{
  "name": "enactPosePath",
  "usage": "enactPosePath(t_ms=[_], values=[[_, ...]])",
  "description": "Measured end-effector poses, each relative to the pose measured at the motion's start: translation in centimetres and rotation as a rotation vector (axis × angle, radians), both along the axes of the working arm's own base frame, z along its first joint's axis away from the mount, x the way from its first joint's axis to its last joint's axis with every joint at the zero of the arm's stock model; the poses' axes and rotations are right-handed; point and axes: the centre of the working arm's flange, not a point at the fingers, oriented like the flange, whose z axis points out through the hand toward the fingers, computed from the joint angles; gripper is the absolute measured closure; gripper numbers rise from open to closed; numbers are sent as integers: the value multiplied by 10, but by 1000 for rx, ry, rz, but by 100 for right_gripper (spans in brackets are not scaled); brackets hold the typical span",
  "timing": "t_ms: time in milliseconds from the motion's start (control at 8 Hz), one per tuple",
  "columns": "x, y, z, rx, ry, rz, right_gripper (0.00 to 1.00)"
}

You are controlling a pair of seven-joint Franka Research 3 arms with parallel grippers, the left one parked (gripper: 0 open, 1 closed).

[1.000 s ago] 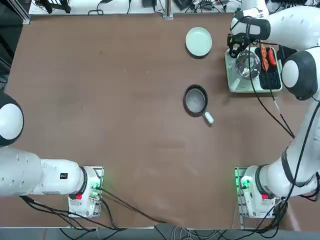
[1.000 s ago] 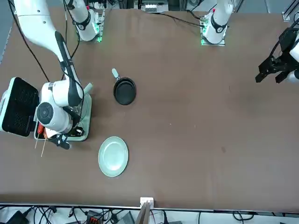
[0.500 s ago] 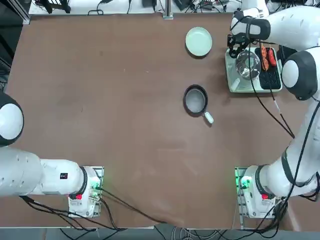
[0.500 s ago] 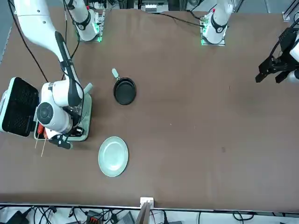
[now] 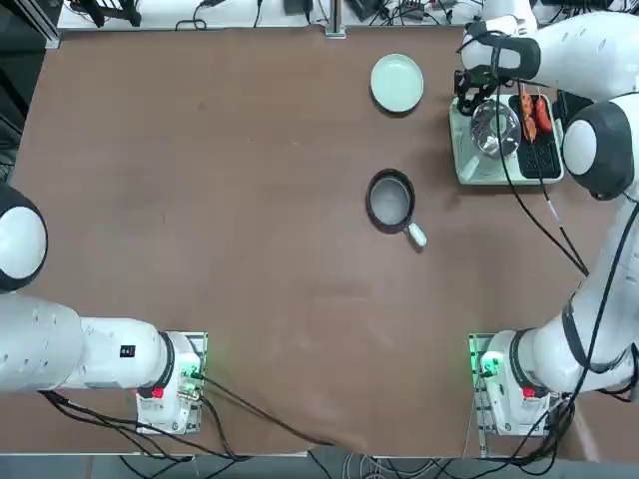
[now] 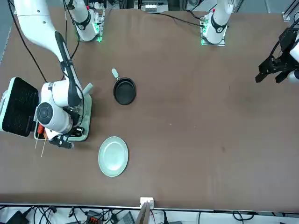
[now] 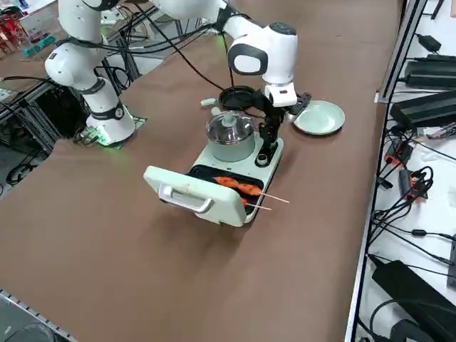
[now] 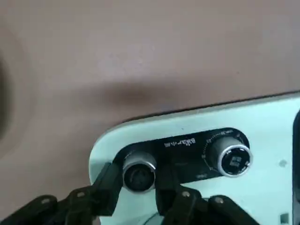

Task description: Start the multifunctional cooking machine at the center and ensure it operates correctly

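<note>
The cooking machine point(image 5: 502, 140) sits near the far right corner of the table point(image 5: 220, 200), not at its middle, with its steel pot point(image 7: 229, 134) covered by a glass lid, skewered food point(image 7: 239, 187) on the grill plate and the machine's lid point(image 7: 192, 194) folded flat open beside it. On its black control strip we see two silver knobs: our right claw point(image 8: 137, 180) has its two fingers set narrowly around the left knob point(image 8: 138, 171), one finger point(image 8: 108, 185) on each side and apparently touching it, while the second knob point(image 8: 232, 158) stands free just beside. We judge the reach and the grip to be done; the turn that starts the machine, and any check that it runs, are left, and no light or other sign of running shows. White writing lies along the strip between the knobs, with dial marks around the free one, but we cannot read it. Farther out, a small black frying pan point(image 5: 391, 200) lies toward the table's middle and a pale green plate point(image 5: 396, 82) near the far edge, both well apart from the machine.
</note>
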Motion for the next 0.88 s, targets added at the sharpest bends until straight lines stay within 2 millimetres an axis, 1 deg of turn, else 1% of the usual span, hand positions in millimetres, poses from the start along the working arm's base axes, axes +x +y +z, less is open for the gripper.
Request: enactPosePath(t_ms=[875], values=[[0, -1, 0, 4, 4, 44, 58]])
